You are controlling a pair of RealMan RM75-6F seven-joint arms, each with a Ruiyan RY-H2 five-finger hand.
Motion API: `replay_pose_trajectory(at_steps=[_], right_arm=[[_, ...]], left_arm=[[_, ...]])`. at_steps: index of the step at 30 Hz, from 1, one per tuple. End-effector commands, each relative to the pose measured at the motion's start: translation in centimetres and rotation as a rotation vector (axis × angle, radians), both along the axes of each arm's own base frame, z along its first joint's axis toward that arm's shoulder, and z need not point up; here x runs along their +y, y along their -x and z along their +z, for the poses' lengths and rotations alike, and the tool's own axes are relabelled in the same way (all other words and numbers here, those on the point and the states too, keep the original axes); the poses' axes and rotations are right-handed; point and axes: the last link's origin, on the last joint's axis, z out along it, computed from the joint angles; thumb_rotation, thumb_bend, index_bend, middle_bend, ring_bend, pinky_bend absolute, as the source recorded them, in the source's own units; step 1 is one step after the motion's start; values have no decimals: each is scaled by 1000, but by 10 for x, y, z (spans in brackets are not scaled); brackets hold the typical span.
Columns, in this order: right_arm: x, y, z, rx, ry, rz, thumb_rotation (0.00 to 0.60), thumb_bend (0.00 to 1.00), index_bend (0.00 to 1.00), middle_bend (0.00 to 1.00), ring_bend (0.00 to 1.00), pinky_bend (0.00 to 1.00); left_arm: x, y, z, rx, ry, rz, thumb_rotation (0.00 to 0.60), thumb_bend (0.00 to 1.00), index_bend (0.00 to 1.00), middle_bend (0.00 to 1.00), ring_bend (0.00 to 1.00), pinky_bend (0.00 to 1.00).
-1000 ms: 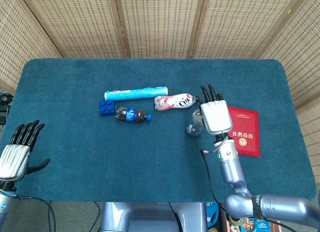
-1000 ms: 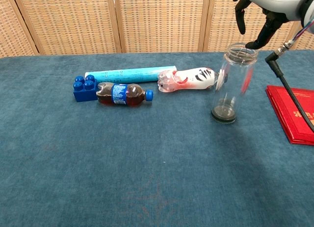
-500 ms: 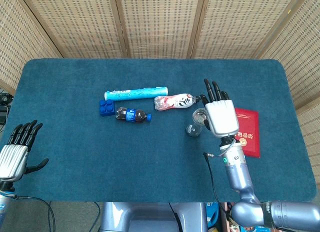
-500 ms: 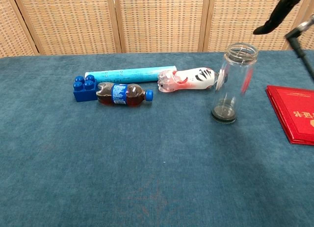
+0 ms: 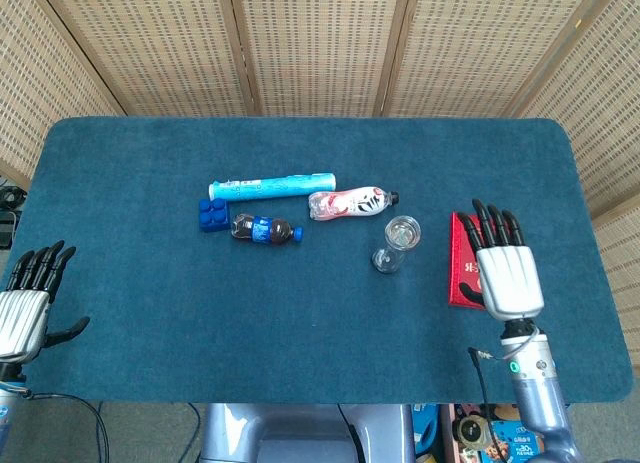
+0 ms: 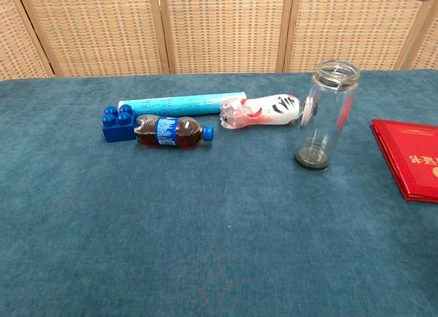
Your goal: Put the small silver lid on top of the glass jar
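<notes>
Glass jar (image 6: 326, 116) stands upright on the blue bench (image 5: 150, 283), right of centre, with no lid on its mouth, as far as the chest view shows; from the head view the top just reads as a pale ring. Jar's base touches nothing, but a white bottle w/ red and black stripes (image 6: 263, 111) lies on its side just left of it, cap end pointing at the jar's wall. Behind that lies a long light-blue tube (image 6: 179, 102), and in front of the tube a small cola bottle w/ blue cap (image 6: 171, 132) on its side, beside a blue toy brick (image 6: 115, 122) at the far left of the group. A red booklet (image 6: 409, 156) lies flat to the jar's right, apart from it. Right hand (image 5: 507, 271) is released, fingers straight and spread, holding nothing, hovering over the booklet's right part near the bench's front edge, well clear of the jar. Left hand (image 5: 25, 308) is at the front left corner, also released, fingers apart, nothing in it.
</notes>
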Motion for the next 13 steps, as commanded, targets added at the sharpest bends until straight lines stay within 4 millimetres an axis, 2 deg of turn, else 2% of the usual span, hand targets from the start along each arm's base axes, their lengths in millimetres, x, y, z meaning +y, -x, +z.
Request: replay_pose_trajectory(at_steps=[1,8,13], right_arm=[[25,43,-2,1,-21,-38,600,62,111,0,0,94],[51,79,-7,-19,-24,-21,600,55,103,0,0,91],[69,93,-7,-45,9,9,600,55,103,0,0,91]], left_arm=[[-1,0,-1,1,4,10,600,199,0,0,0,0],[-7,5,-3,29,2,38,600,190,0,0,0,0],[-12,10,-3,41,2,53,600,190,0,0,0,0]])
